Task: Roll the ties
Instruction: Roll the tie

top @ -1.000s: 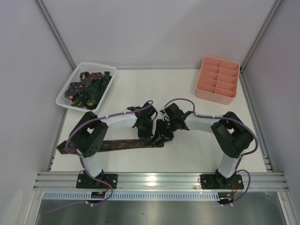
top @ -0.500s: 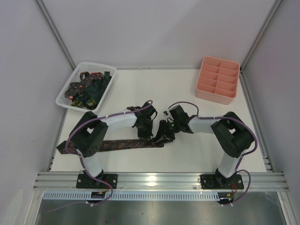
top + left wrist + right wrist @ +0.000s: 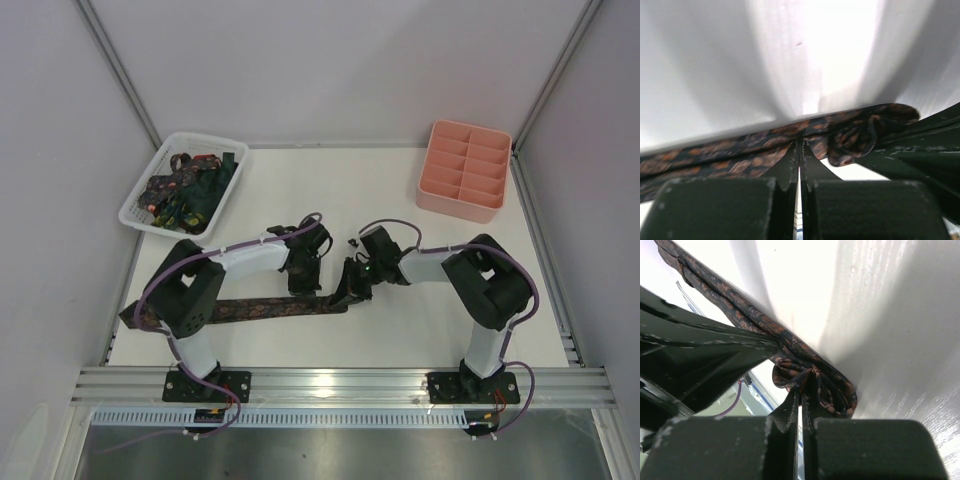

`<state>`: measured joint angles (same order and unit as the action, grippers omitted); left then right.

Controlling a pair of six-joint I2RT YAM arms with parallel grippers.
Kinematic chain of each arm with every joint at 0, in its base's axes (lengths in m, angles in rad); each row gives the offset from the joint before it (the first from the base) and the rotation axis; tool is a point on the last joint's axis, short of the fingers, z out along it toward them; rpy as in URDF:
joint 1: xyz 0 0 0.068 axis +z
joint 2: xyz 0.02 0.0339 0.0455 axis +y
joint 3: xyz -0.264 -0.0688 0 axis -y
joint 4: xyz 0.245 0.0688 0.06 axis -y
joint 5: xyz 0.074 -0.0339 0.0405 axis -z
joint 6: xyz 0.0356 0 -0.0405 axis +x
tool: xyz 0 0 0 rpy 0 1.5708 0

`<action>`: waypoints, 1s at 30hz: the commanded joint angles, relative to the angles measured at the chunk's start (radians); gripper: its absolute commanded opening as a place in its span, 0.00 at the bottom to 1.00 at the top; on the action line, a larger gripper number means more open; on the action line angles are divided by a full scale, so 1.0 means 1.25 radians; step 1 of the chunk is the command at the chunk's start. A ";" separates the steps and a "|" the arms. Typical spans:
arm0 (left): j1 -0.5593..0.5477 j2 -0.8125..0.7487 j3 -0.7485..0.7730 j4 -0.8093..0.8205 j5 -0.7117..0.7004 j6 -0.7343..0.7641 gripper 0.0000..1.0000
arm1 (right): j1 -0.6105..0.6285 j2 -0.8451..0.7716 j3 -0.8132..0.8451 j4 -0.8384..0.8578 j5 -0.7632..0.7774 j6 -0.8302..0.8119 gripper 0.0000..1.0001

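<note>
A brown patterned tie (image 3: 250, 309) lies flat across the near left of the table, its right end rolled into a small coil (image 3: 812, 385). My right gripper (image 3: 350, 291) is shut on that coil (image 3: 860, 134), and its fingertips (image 3: 801, 384) pinch the folds. My left gripper (image 3: 304, 284) is shut just left of the coil, with its fingertips (image 3: 800, 145) at the tie's far edge. More dark green and brown ties (image 3: 185, 188) lie heaped in the white basket (image 3: 137, 215).
The white lattice basket stands at the back left. A pink compartment tray (image 3: 464, 170) stands at the back right. The two grippers are close together, and each one's finger shows in the other's wrist view. The tie's wide end (image 3: 133, 316) reaches the table's left edge.
My left wrist has shifted slightly back and left. My right gripper has turned and closed on the coil. The flat part of the tie has not moved.
</note>
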<state>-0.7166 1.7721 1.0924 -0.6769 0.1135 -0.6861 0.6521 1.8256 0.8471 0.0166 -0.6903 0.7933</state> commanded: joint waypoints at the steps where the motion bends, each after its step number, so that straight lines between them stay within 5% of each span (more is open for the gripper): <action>1: 0.009 -0.069 0.040 -0.051 -0.055 -0.010 0.01 | 0.005 0.013 0.022 -0.007 0.025 -0.019 0.07; 4: 0.009 -0.080 0.055 -0.059 -0.038 -0.007 0.01 | 0.008 -0.004 0.019 0.017 0.007 -0.020 0.34; 11: 0.009 -0.087 0.050 -0.061 -0.021 -0.019 0.00 | 0.007 -0.049 0.016 -0.002 -0.017 -0.020 0.35; 22: 0.011 -0.128 0.089 -0.081 0.001 -0.029 0.01 | -0.006 -0.042 0.007 0.047 -0.055 0.001 0.29; 30: 0.011 -0.119 0.086 -0.023 0.093 -0.060 0.00 | -0.005 0.012 0.012 0.067 -0.039 0.006 0.07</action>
<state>-0.7101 1.6535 1.1809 -0.7551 0.1570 -0.7261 0.6476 1.8084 0.8551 0.0669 -0.7357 0.7952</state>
